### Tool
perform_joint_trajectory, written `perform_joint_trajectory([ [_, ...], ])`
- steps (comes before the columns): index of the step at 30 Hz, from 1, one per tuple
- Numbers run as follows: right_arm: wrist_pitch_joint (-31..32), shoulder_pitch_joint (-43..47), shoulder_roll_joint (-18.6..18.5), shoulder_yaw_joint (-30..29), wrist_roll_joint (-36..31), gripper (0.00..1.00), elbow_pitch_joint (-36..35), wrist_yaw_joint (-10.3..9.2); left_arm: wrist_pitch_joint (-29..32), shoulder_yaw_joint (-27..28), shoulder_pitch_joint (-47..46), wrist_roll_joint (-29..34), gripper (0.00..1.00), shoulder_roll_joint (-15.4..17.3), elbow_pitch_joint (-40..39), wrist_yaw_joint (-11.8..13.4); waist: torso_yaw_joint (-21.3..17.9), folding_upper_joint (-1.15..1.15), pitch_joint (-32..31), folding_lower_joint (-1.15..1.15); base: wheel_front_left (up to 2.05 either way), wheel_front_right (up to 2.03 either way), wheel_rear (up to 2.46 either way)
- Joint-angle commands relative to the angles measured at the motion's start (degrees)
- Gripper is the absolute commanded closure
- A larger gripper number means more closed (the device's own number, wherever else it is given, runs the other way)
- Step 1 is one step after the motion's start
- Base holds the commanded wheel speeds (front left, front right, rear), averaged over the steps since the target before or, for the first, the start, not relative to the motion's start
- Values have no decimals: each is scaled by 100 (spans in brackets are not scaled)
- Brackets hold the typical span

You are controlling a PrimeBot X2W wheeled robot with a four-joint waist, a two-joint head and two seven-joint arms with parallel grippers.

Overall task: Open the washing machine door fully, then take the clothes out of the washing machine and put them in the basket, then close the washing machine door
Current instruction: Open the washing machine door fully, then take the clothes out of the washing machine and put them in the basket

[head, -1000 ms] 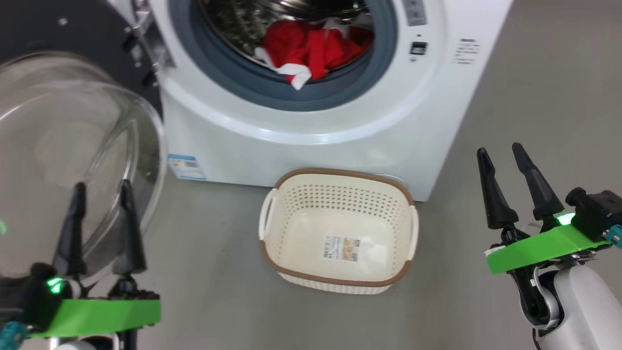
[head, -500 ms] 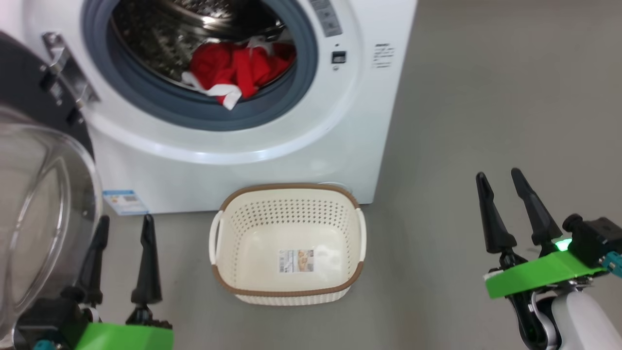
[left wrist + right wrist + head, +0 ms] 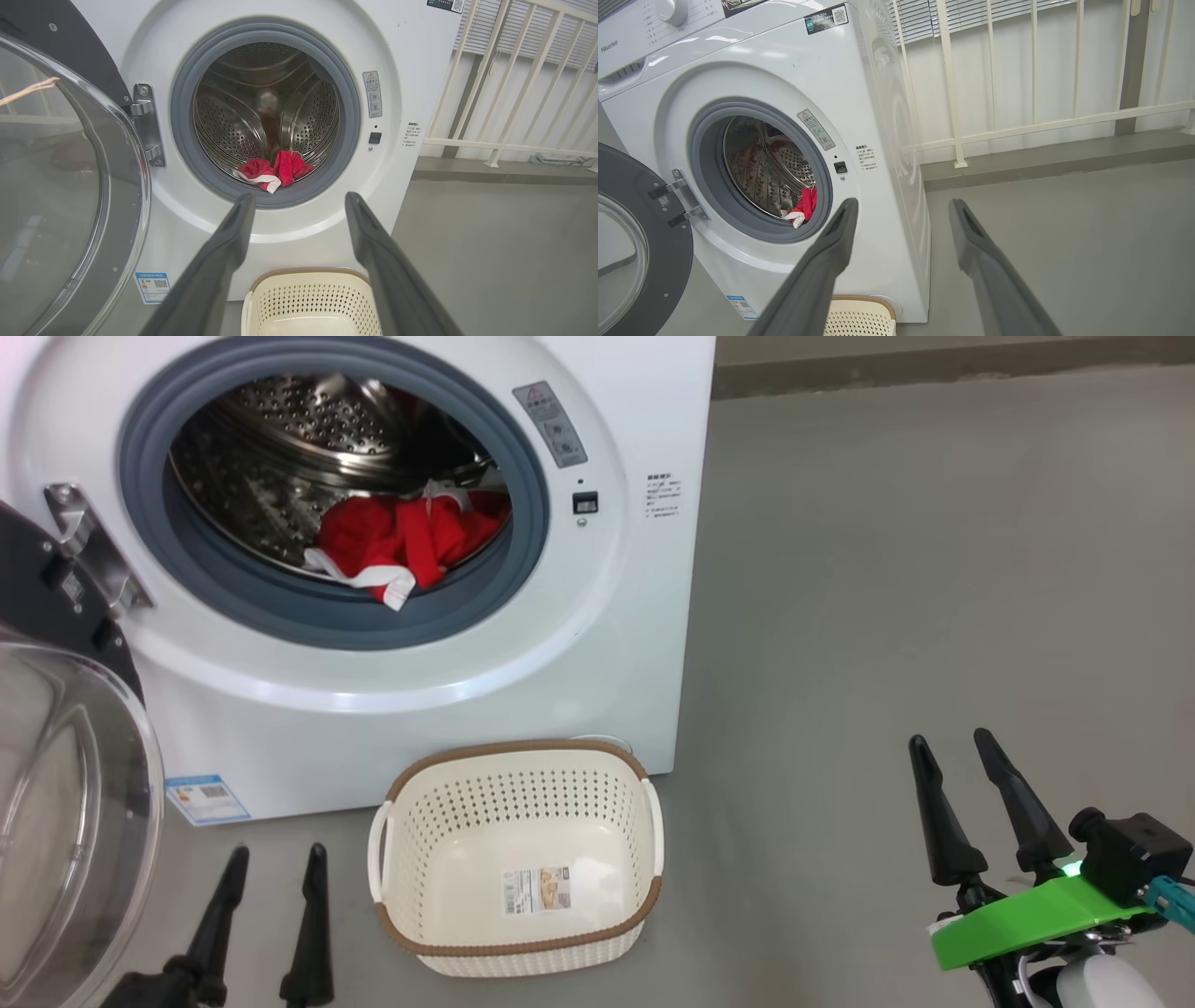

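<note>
The white washing machine (image 3: 579, 644) (image 3: 420, 56) (image 3: 878, 84) stands with its round door (image 3: 56, 784) (image 3: 56, 186) (image 3: 626, 242) swung wide to the left. Red clothes (image 3: 401, 537) (image 3: 275, 169) (image 3: 806, 205) with white trim lie at the front of the steel drum. On the floor before the machine sits the cream basket (image 3: 411, 943) (image 3: 308, 298) (image 3: 859, 317), holding nothing but its label. My left gripper (image 3: 275, 859) (image 3: 299, 200) is open at the lower left, beside the basket. My right gripper (image 3: 952, 745) (image 3: 901, 205) is open at the lower right, over bare floor.
Grey floor (image 3: 934, 569) stretches to the right of the machine. A low kerb with a white railing (image 3: 1017, 126) (image 3: 514, 93) runs behind. The open door's glass bowl bulges close to my left gripper.
The head camera has tilted up and turned, so the whole scene has slid down and left in the picture. Both grippers show lower in the picture, still open.
</note>
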Motion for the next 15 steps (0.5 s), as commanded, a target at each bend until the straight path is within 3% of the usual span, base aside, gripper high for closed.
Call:
perform_joint_trajectory([
  [1,-37,-37,-111,120,-16,0,-119,29,-44,206,-34,93,0,50,-42,-33,-46,0,-68,0,0,0,0],
  [15,-37,124,-208,112,-58,0,-48,29,-44,139,217,157,0,-6,296,-111,-35,0,-170,0,0,0,0],
])
